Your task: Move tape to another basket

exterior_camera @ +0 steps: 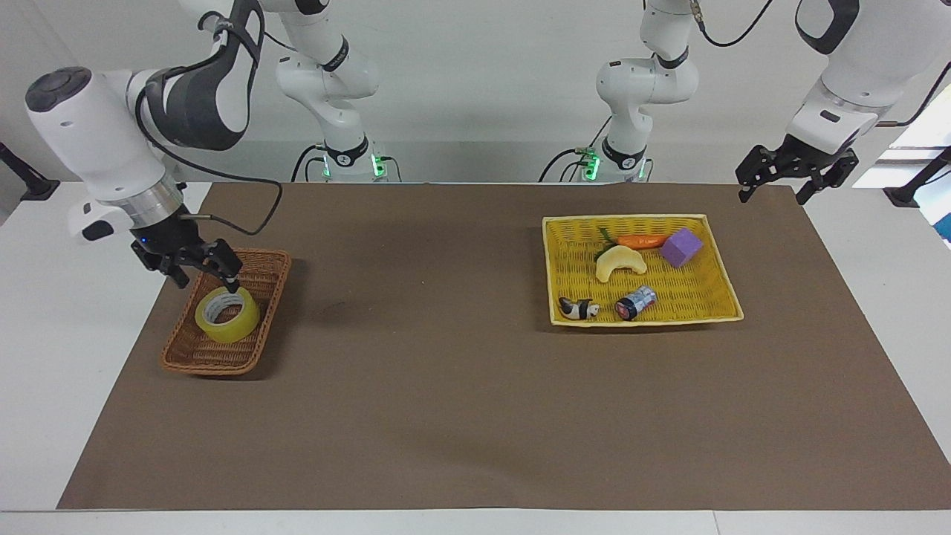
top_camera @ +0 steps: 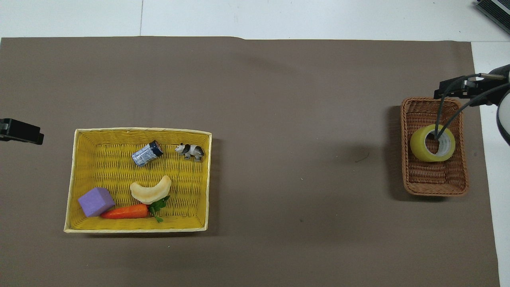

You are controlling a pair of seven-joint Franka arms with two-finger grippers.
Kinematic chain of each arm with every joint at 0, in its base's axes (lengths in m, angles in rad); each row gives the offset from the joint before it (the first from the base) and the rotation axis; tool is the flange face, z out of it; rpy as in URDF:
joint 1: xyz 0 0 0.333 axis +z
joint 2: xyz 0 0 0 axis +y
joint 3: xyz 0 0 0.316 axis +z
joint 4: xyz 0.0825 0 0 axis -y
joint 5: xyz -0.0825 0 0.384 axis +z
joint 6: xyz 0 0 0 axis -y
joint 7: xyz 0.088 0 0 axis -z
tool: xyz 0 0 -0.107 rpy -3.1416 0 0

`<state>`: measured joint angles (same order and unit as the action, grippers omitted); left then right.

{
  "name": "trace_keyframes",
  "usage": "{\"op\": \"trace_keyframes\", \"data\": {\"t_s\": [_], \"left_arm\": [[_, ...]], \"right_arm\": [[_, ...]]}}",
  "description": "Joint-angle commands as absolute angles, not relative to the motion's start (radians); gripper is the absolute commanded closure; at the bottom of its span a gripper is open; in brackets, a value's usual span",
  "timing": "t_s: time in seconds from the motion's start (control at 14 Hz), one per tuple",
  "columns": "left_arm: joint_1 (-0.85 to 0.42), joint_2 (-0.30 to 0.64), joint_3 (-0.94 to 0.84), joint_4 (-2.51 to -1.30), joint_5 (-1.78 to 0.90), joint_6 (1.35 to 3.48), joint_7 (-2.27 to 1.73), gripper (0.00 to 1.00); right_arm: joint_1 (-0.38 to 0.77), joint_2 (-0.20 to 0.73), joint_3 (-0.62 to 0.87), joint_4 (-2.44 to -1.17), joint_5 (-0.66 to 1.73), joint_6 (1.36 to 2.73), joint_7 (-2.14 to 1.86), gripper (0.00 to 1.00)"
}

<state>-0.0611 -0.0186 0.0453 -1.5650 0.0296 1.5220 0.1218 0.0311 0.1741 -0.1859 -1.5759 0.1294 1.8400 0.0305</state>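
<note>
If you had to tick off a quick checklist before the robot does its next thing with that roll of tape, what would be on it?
1. Tape lies in the brown wicker basket, leaning against a wall: ok.
2. Right gripper is open and holds nothing, over the basket's end farther from the robots: ok.
3. Right gripper is apart from the tape: ok.
4. Left gripper is open, waiting off past the yellow tray: ok.
5. Yellow tray keeps its carrot, purple block and can: ok.
</note>
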Motion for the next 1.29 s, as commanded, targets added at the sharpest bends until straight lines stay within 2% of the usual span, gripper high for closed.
{"op": "trace_keyframes", "data": {"t_s": [0.0, 0.29, 0.43, 1.21], "left_arm": [[-0.084, -0.023, 0.061, -1.554, 0.049, 1.509, 0.130, 0.00], [-0.051, -0.018, 0.067, -1.552, -0.082, 1.525, 0.109, 0.00], [-0.023, -0.014, 0.066, -1.543, -0.112, 1.531, 0.094, 0.00], [-0.011, -0.023, 0.061, -1.549, -0.107, 1.513, 0.094, 0.00]], "right_arm": [[0.005, 0.082, -0.126, -1.597, 0.065, 1.737, 0.138, 0.00], [0.005, -0.027, -0.071, -1.597, -0.008, 1.594, 0.212, 0.00], [0.005, -0.080, -0.069, -1.658, 0.005, 1.569, 0.218, 0.00], [0.008, -0.103, -0.058, -1.592, -0.009, 1.546, 0.195, 0.00]]}}
